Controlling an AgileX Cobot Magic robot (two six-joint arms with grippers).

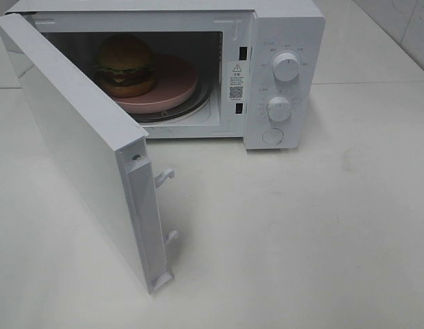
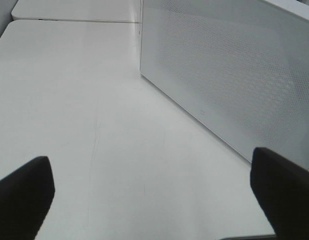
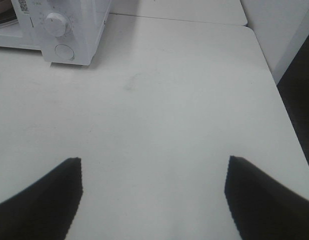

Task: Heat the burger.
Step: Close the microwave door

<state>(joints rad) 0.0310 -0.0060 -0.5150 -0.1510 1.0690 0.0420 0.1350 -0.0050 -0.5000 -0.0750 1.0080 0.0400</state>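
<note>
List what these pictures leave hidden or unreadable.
- Exterior high: markings around the upper dial and the sticker text, too small to read.
- Exterior high: both arms, outside the frame.
- Left wrist: burger, blocked by the open door.
- Wrist views: left gripper and right gripper, mostly cut off by the picture edge.

The burger (image 1: 125, 65) sits on the left part of a plate (image 1: 174, 86) inside the microwave (image 1: 294, 24), at the table's (image 1: 301, 233) back. The door (image 1: 68, 144) stands open on the left, reaching forward; knobs (image 1: 287, 66) lie right of the plate.
</note>
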